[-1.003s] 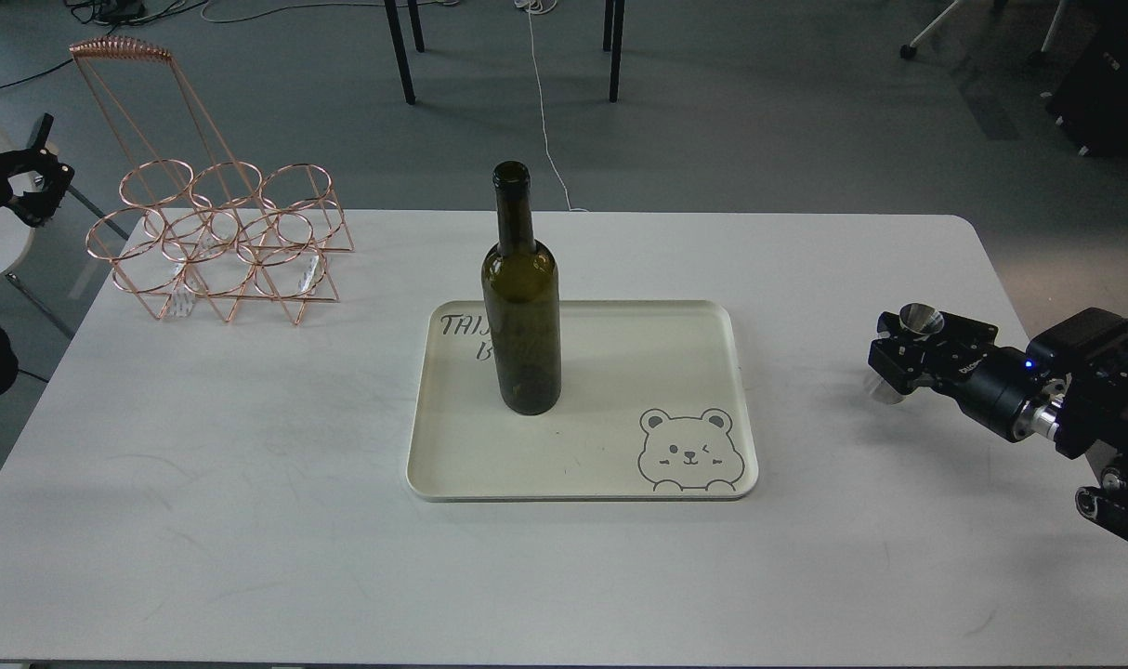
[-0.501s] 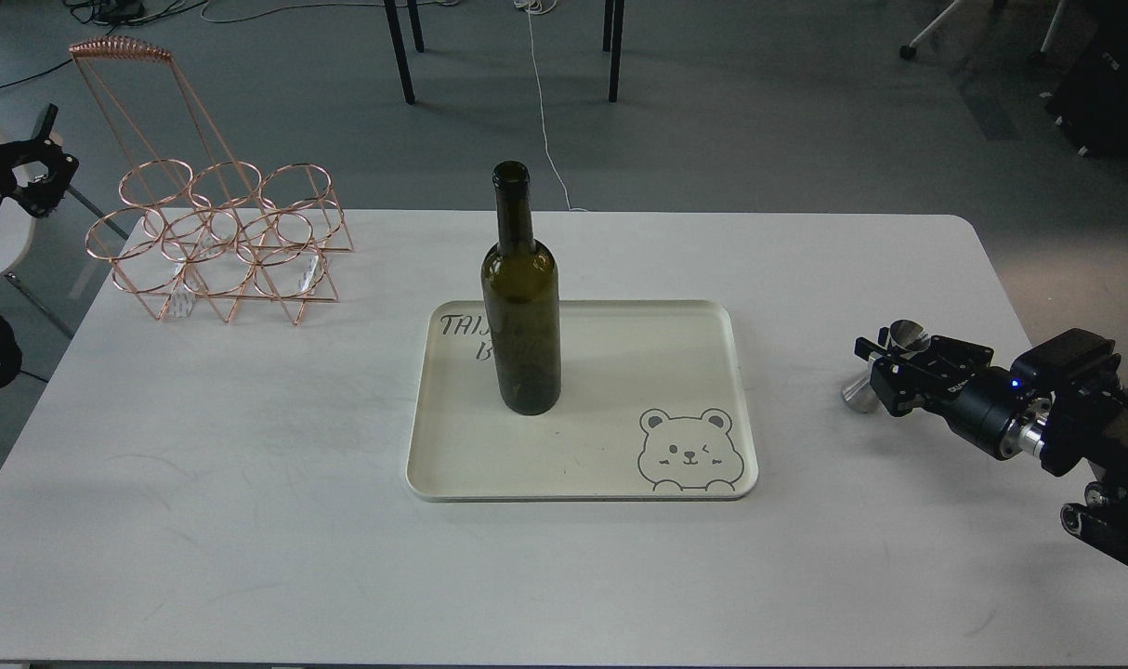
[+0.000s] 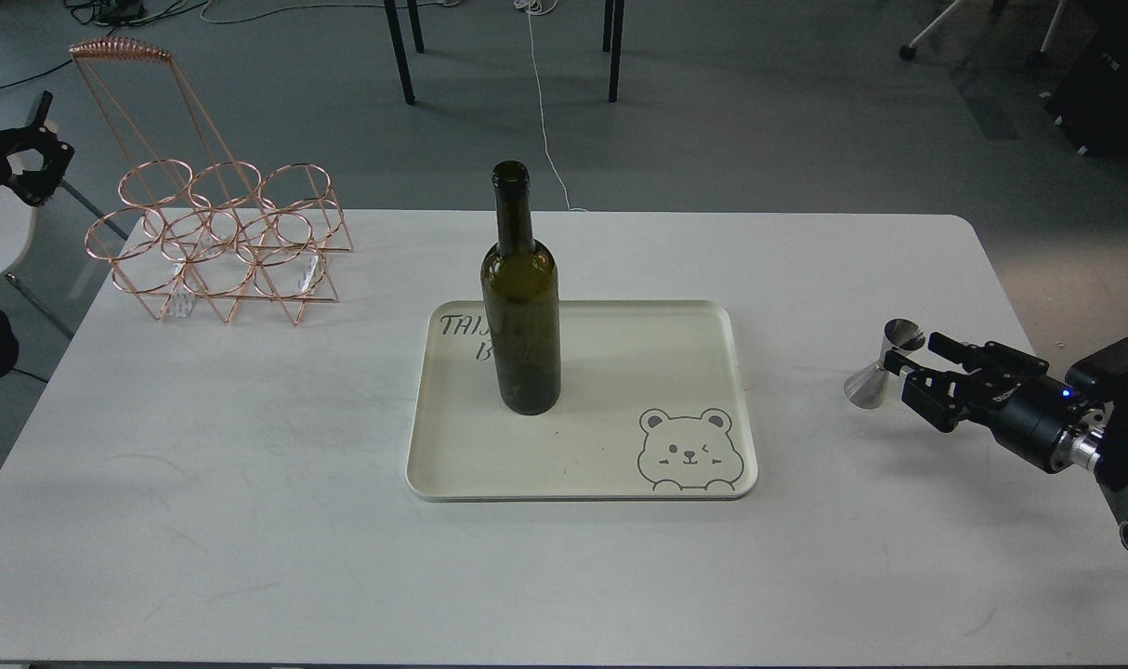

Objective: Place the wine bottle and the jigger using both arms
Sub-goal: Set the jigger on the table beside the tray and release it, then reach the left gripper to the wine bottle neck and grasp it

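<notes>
The wine bottle point(image 3: 521, 307), dark olive-green with no label, stands upright on the left part of the cream tray point(image 3: 620, 483). The steel jigger point(image 3: 884, 367) stands upright on the white table, right of the tray. My right gripper point(image 3: 926, 370) is open and empty, just to the right of the jigger, with one fingertip still at its waist. My left gripper point(image 3: 23, 160) is at the far left edge, beyond the table and far from the bottle. It is dark and small, and its fingers cannot be told apart.
A copper wire bottle rack point(image 3: 216, 237) stands at the table's back left corner. The tray has a bear drawing point(image 3: 689, 451) at its front right. The white table point(image 3: 248, 520) ends just behind my right arm. Chair legs stand on the floor behind.
My right gripper opened, released the jigger on the table, and drew back to the right. The jigger now stands free. The left gripper shifted slightly at the far left.
</notes>
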Available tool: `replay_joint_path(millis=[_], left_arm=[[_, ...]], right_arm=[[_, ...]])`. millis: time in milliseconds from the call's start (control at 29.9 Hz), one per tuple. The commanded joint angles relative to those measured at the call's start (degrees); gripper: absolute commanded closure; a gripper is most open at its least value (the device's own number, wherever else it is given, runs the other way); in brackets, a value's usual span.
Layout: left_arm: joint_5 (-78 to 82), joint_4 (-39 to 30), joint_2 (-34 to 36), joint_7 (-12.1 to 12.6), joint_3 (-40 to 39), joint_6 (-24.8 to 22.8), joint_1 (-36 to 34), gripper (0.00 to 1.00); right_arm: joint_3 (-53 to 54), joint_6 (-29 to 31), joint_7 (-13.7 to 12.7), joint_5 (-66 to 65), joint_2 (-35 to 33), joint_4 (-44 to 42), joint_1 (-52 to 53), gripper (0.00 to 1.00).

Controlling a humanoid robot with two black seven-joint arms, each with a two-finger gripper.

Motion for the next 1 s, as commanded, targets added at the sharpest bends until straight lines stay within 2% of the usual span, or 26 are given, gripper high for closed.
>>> replay_joint_path(millis=[0, 167, 334, 468, 602, 769, 869, 969], left_arm=[[0.0, 0.0, 0.2, 0.4, 0.2, -0.2, -0.2, 0.02], [0.3, -1.8, 3.0, 0.7, 1.1, -0.5, -0.2, 0.02], [7.2, -11.2, 10.7, 1.1, 1.5, -0.5, -0.2, 0.02], [17.7, -15.7, 16.1, 1.1, 1.5, -1.3, -0.2, 0.02], [29.6, -22.5, 21.4, 1.0, 1.2, -1.0, -0.9, 0.02], [48.6, -36.1, 26.3, 1.0, 1.0, 0.7, -4.1, 0.02], [62.2, -43.2, 26.2, 1.1, 1.4, 3.6, -7.7, 0.02], [75.5, -48.2, 25.5, 1.2, 1.2, 4.1, -8.9, 0.02]], right_arm=[[-0.1, 0.0, 0.0, 2.5, -3.9, 4.5, -0.4, 0.21], [0.8, 0.0, 0.0, 9.2, -8.2, 6.9, 1.5, 0.16], [2.3, 0.8, 0.0, 22.3, -8.4, 6.1, 9.3, 0.07], [3.1, 9.3, 0.0, 28.9, -7.8, 3.9, 16.5, 0.06], [7.7, 15.1, 0.0, 36.7, -5.3, -0.2, 18.2, 0.04], [16.0, 25.3, 0.0, 43.3, 2.5, -11.9, 18.3, 0.03], [20.1, 31.5, 0.0, 49.8, 7.6, -19.9, 17.8, 0.03], [21.0, 36.2, 0.0, 56.2, 10.4, -25.4, 17.6, 0.03]])
